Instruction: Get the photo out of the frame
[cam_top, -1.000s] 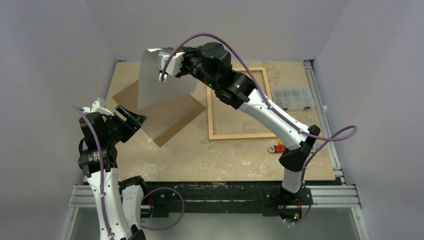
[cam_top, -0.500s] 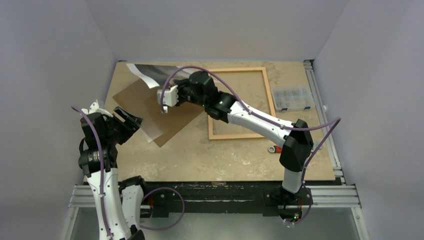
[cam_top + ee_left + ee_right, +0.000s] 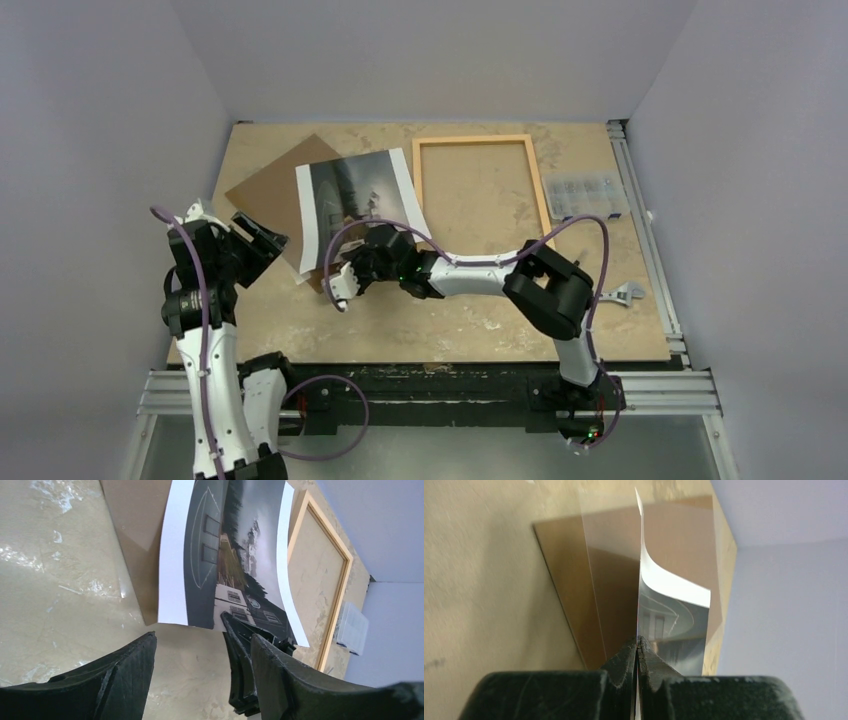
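The photo [image 3: 355, 195], a dark print with white bands, lies curved and face up over the brown backing board [image 3: 265, 185], left of the frame. My right gripper [image 3: 376, 248] is shut on its near edge; in the right wrist view the jaws [image 3: 638, 641] pinch the thin sheet [image 3: 674, 612] edge-on. The light wood frame [image 3: 470, 141] lies flat at the back right, with bare table inside it. My left gripper [image 3: 262, 240] hovers open at the left, apart from the photo [image 3: 225, 555]. Its fingers [image 3: 202, 637] hold nothing, and the frame [image 3: 345, 560] shows beyond.
A clear parts box [image 3: 585, 195] sits right of the frame, and a wrench [image 3: 625, 293] lies near the right arm's elbow. A pale sheet corner [image 3: 303, 272] pokes out from under the photo. Metal rails run along the table's right and near edges.
The right arm has swung down and towards the near side, bringing the photo from raised at the back to low and face up over the board. The left arm has hardly moved.
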Tool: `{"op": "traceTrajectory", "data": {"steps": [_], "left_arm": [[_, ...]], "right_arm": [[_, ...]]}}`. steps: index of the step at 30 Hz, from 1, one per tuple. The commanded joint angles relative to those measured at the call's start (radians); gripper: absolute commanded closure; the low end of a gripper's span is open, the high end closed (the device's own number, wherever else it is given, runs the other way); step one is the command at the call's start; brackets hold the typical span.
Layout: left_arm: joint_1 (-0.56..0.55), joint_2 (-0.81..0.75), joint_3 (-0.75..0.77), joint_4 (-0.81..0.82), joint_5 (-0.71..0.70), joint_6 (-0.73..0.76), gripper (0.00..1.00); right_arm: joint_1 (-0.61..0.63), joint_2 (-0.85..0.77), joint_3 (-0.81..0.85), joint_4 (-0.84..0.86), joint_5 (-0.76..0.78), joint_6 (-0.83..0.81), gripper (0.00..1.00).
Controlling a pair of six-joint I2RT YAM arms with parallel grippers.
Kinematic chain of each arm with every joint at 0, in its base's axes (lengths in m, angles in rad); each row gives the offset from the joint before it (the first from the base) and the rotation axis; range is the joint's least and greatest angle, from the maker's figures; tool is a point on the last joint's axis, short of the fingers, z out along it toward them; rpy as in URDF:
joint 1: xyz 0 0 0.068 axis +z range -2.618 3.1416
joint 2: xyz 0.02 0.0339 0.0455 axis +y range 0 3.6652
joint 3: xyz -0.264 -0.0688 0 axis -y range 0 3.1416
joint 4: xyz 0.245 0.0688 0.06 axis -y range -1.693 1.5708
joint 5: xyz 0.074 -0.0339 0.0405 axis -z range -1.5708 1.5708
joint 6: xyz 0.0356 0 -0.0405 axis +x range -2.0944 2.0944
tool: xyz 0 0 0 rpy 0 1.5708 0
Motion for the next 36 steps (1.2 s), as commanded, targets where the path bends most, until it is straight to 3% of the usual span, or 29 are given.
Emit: {"op": "traceTrajectory", "data": {"steps": [1, 11, 23, 36], "left_arm": [[-0.003, 0.078, -0.022, 0.123, 0.071, -0.039, 0.33], [-0.003, 0.176, 0.029, 0.192, 0.065, -0.014, 0.33], [0.010, 0.229, -0.017, 0.263, 0.086, -0.006, 0.34], [0.030, 0.243, -0.045, 0.304, 0.138, -0.029, 0.34]], "right_arm": [[0.005, 0.044, 0.023, 0.158, -0.051, -0.025, 1.00], [0.002, 0.173, 0.141, 0.122, -0.156, -0.146, 1.00], [0.000, 0.185, 0.243, -0.046, -0.354, -0.210, 1.00], [-0.023, 0.147, 0.107, -0.003, -0.336, -0.239, 1.00]]}}
